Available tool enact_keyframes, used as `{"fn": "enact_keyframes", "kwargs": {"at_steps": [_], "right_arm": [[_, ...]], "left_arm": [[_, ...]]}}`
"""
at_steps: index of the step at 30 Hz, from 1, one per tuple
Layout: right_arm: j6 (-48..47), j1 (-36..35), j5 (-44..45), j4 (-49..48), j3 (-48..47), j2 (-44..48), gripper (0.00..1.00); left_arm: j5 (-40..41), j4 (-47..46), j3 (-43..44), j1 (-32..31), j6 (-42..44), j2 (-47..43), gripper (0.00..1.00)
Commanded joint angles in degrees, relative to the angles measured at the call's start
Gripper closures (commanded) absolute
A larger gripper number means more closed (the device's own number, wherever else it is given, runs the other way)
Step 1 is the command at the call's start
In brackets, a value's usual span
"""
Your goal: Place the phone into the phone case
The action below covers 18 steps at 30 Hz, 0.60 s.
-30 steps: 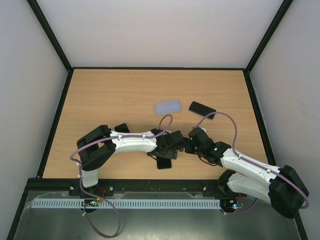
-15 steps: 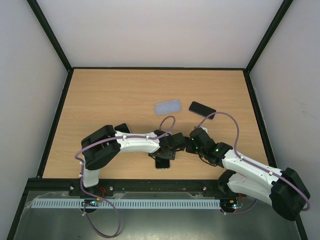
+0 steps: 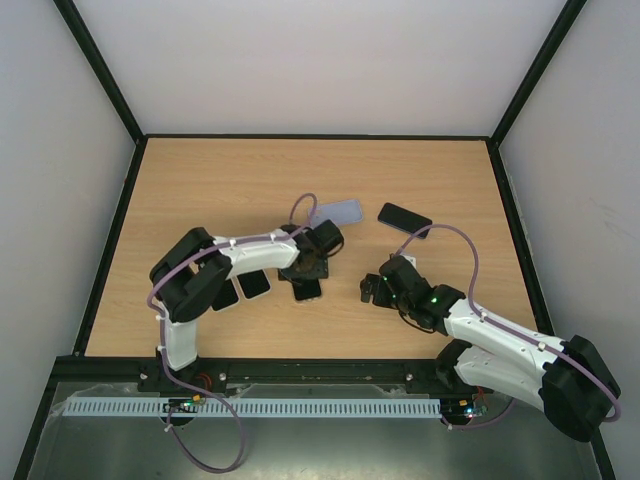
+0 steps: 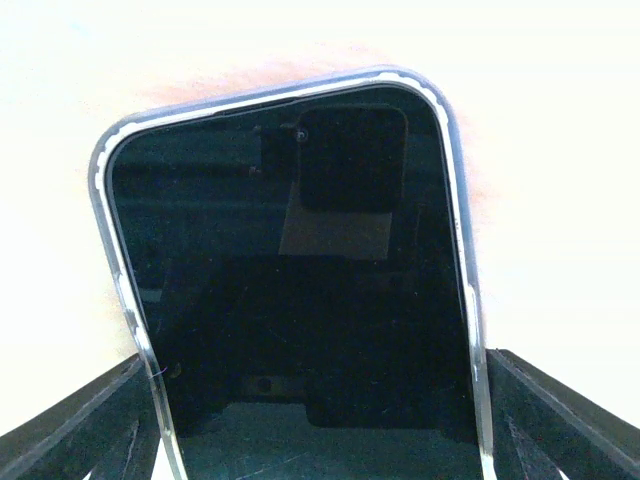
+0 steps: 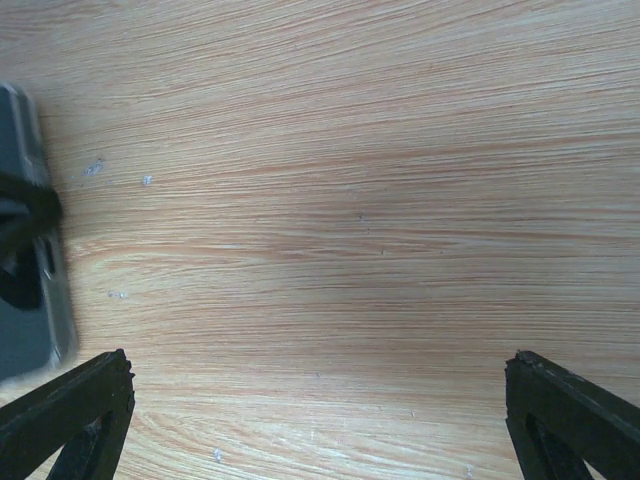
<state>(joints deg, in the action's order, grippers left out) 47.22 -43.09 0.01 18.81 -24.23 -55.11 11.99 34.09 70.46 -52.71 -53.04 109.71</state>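
Observation:
My left gripper [image 3: 305, 268] is shut on a black-screened phone with a silver rim [image 3: 308, 289], holding it by its long edges. In the left wrist view the phone [image 4: 290, 280] fills the frame between my fingers, and the gripper [image 4: 315, 410] grips its lower part. The clear bluish phone case [image 3: 336, 212] lies flat on the table just behind and to the right of the left gripper. My right gripper [image 3: 371, 289] is open and empty, low over bare wood to the right of the held phone; in the right wrist view the gripper [image 5: 320, 410] frames only table, with the phone's edge [image 5: 22, 300] at far left.
A second black phone [image 3: 404, 219] lies right of the case. Two more dark phones [image 3: 253, 283] [image 3: 225, 294] lie under the left arm's forearm. The wooden table [image 3: 200, 190] is walled by a black frame and white panels.
The left gripper has carried the phone from the table's near-centre edge back and left. The right gripper, earlier close against the phone, now stands apart from it, open.

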Motion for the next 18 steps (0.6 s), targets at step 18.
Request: {"fn": "enact_keyframes", "kwargs": {"at_steps": [18], "right_arm": [[-0.4,0.4,2.9,3.9,-1.1,0.2,0.02]], "left_arm": [[6.5,0.9,-0.9,12.9,0.5,0.3,0.26]]}}
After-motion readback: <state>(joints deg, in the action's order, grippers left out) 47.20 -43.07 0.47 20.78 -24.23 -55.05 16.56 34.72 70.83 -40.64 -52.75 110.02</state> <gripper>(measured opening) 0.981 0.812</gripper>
